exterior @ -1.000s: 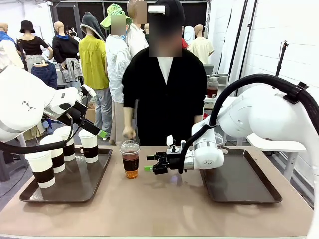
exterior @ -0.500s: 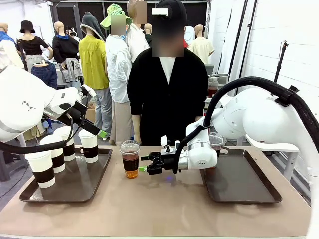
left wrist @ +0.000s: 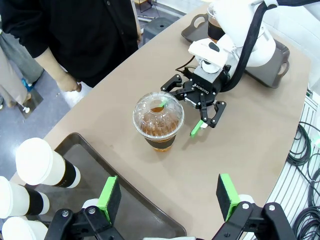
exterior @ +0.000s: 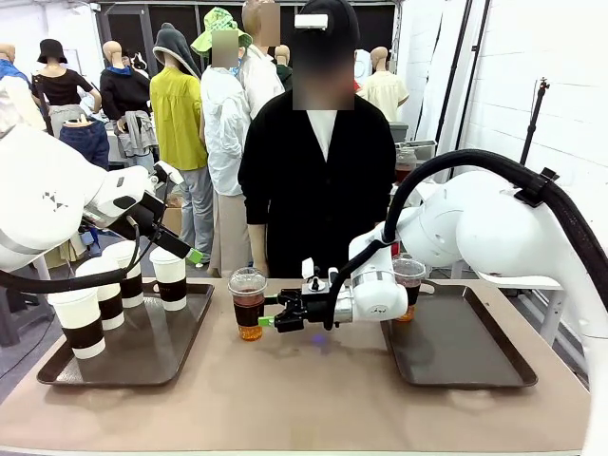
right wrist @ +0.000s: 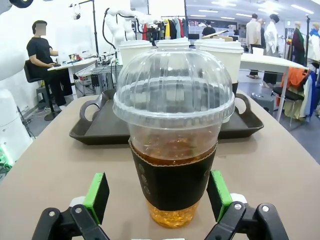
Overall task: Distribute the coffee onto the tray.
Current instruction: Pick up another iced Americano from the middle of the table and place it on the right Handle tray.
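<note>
A clear dome-lidded cup of iced coffee (exterior: 248, 304) with a dark sleeve stands on the table between the two trays. My right gripper (exterior: 269, 321) is open at table height right beside it. In the right wrist view the cup (right wrist: 172, 140) rises just ahead between the green pads (right wrist: 97, 195). Another iced coffee (exterior: 408, 283) stands on the right tray (exterior: 465, 356). Several white sleeved paper cups (exterior: 171, 278) stand on the left tray (exterior: 142, 356). My left gripper (exterior: 190, 255) hangs open and empty above that tray, looking down on the iced coffee (left wrist: 158, 120).
A person in black stands at the far side of the table, arms down by their sides. Bare table lies in front of the cup and between the trays. The right arm's bulky wrist (exterior: 380, 294) reaches across the right tray's left edge.
My right gripper has slid left along the table until its open fingers reach the iced coffee. The iced coffee on the right tray came into view behind the arm. The left arm stayed still.
</note>
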`<action>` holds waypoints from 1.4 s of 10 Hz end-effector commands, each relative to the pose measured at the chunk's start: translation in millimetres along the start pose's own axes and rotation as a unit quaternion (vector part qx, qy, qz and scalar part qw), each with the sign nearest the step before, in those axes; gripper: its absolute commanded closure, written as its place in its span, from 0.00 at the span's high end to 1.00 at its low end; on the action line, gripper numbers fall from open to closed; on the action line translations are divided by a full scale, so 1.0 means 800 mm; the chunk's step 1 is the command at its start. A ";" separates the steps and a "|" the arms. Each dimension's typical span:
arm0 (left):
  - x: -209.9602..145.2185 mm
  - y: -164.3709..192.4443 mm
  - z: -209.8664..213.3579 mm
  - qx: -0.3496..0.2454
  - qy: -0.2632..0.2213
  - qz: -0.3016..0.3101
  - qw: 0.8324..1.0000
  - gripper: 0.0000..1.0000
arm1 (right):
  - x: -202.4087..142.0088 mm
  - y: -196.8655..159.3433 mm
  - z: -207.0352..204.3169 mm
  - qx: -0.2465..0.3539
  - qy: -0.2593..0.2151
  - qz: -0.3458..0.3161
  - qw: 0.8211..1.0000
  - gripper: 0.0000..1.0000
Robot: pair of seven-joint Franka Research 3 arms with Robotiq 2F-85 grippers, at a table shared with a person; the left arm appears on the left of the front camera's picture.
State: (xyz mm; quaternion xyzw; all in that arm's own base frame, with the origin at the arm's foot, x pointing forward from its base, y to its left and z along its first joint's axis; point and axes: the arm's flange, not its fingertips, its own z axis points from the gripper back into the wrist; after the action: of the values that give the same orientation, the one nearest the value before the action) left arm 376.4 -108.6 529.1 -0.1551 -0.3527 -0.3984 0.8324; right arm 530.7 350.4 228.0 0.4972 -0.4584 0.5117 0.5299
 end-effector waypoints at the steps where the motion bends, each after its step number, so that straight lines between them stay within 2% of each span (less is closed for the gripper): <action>1: -0.002 0.002 0.001 -0.007 -0.004 0.001 1.000 1.00 | -0.003 -0.008 -0.014 -0.009 -0.001 0.001 1.000 1.00; 14: -0.002 0.002 0.001 -0.007 -0.004 0.001 1.000 1.00 | -0.004 -0.036 -0.060 0.017 -0.009 -0.010 1.000 1.00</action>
State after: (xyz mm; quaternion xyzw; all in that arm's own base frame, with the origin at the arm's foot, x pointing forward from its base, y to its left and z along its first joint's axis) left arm 376.4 -108.6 529.1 -0.1552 -0.3527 -0.3984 0.8324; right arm 552.7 389.9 220.8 0.5123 -0.4585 0.5086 0.5183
